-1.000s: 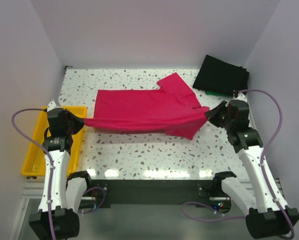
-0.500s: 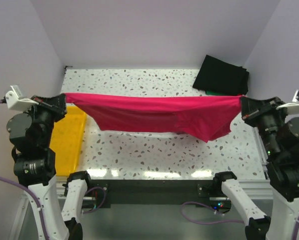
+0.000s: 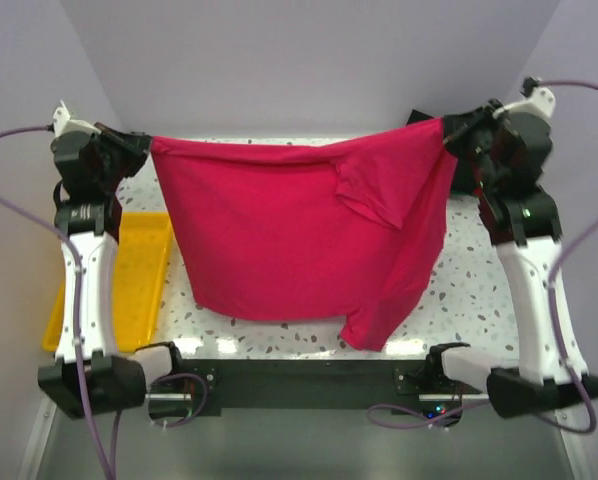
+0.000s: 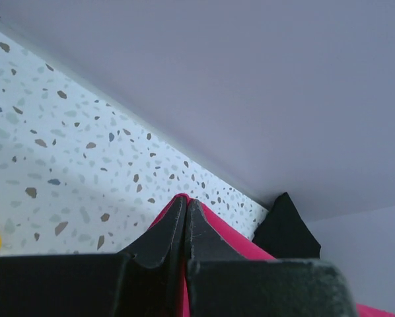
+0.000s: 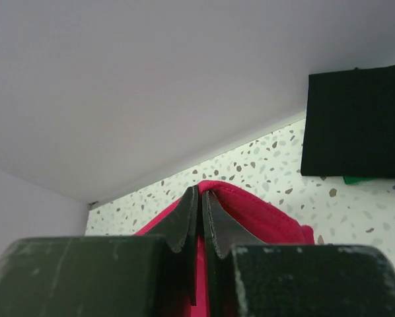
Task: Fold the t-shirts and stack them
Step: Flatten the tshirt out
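Count: one crimson t-shirt (image 3: 279,240), one folded black shirt (image 5: 353,122) with a green edge (image 5: 366,179) showing under it, one yellow tray (image 3: 139,260), two grippers. We note the left gripper (image 3: 139,143) and the right gripper (image 3: 449,130) each pinched tight on a top corner of the crimson t-shirt. It hangs spread out between them, above the speckled table (image 3: 464,280). Pale lilac walls (image 3: 309,60) close in three sides. The black shirt lies at the table's far right corner. The tray sits at the table's left edge, its floor plain yellow where visible.

Crimson t-shirt (image 3: 279,240) curtain across the middle; yellow tray (image 3: 141,272) left.
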